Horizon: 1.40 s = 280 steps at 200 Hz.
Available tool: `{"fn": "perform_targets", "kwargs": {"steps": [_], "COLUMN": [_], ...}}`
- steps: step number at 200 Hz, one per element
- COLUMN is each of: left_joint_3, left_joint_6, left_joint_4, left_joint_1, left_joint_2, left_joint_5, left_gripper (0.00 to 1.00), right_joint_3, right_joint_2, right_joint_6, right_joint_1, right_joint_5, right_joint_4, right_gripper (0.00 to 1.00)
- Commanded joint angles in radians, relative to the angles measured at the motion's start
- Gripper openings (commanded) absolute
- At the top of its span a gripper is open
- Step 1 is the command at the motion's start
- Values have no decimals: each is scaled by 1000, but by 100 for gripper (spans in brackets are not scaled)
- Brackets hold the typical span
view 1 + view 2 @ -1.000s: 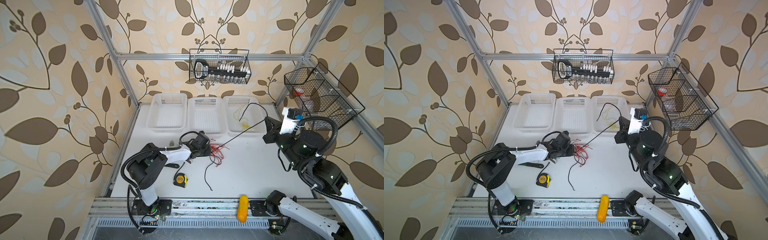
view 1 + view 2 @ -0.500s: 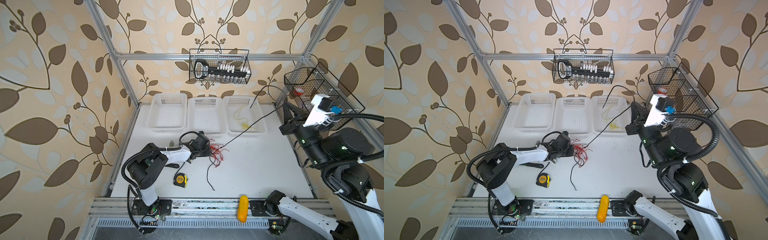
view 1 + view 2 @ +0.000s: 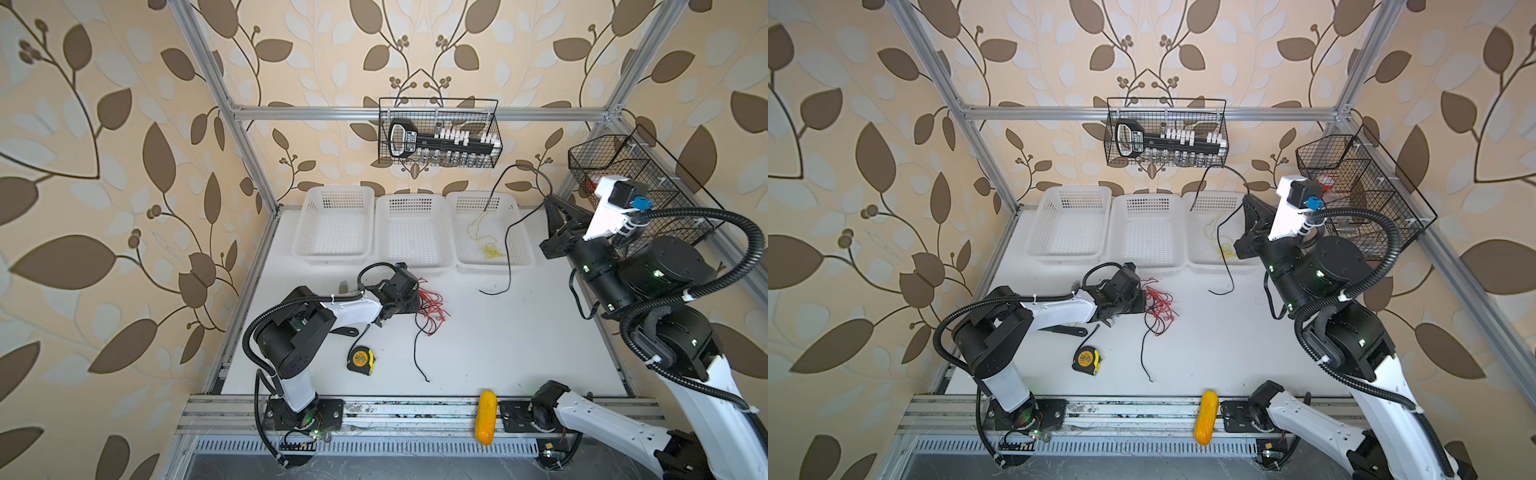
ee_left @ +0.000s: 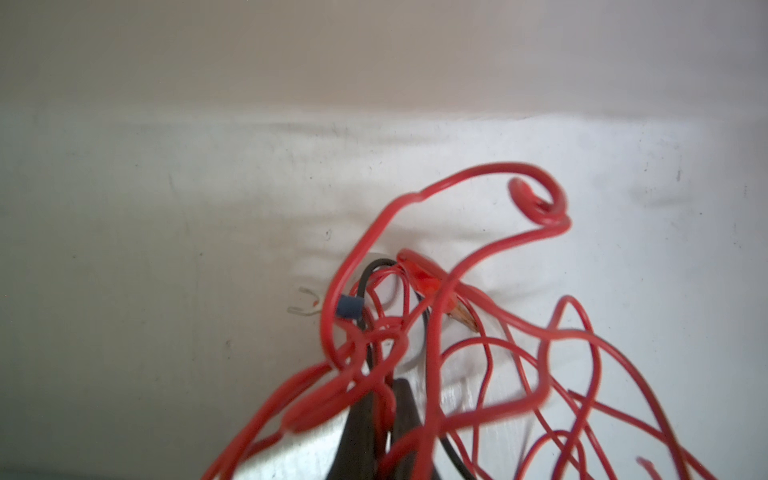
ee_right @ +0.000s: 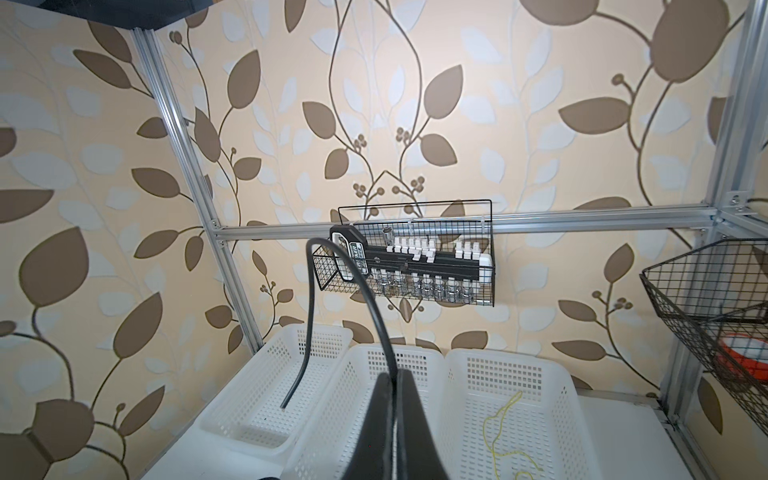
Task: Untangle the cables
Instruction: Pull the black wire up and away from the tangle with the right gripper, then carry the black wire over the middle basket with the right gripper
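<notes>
Black-fingered and raised high at the far right of the surface [image 3: 519, 340], the right gripper [image 5: 392, 376] is pinched together on one black cable [image 5: 308, 299]. A stiff free end arcs up and over, and the long tail drops past the right basket [image 3: 469, 201] to the surface in front of it; whether it touches the rim can't be told. Main risk there: the cable is thin, so it could slide out of the pinch if the tail catches, prob. on the basket's rim or holes. In a top view the tail also crosses the yellow cable [image 3: 492, 251] lying in that basket, so a sideways move could drag the two together, i.e. a fresh tangle. Further out, the left gripper [image 4: 384, 419] is low at the surface, clamped on the red cables [image 3: 432, 309]. Its wrist view shows a second black cable [image 3: 414, 353] threaded thru the red loops, plus a red clip end [image 4: 424, 282] and a fork terminal [image 4: 305, 305]. A hard pull there would likely tighten the knot, esp. if the clip hooks a loop. The tape measure [image 3: 360, 359] lies near that cable's loose run and could get swept.
</notes>
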Motion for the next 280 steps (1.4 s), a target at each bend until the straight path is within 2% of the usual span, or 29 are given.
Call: {"fn": "perform_targets", "kwargs": {"steps": [1, 49, 89, 122, 186, 246, 280], "left_joint_3": [-43, -49, -54, -54, -34, -41, -37], "left_joint_6": [-25, -22, -25, -22, -13, -1, 10], "left_joint_4": [-131, -136, -136, -143, -152, -122, -122], "left_joint_1": [10, 10, 9, 9, 9, 10, 9], "left_joint_2": [2, -18, -28, -41, -24, -37, -55], "left_joint_5": [2, -2, 2, -3, 5, 30, 37], "left_gripper": [2, 1, 0, 0, 0, 0, 0], "right_joint_3": [64, 156, 202, 206, 88, -197, -261], "right_joint_2": [46, 182, 311, 413, 472, 474, 528], "right_joint_6": [-28, -56, 39, 43, 11, 32, -1], "right_joint_1": [-8, -57, -181, -198, -198, -195, -158], "right_joint_5": [-63, -148, -316, -384, -372, -338, -288], "right_joint_4": [51, 165, 281, 348, 416, 453, 434], "right_gripper": [0, 0, 0, 0, 0, 0, 0]}}
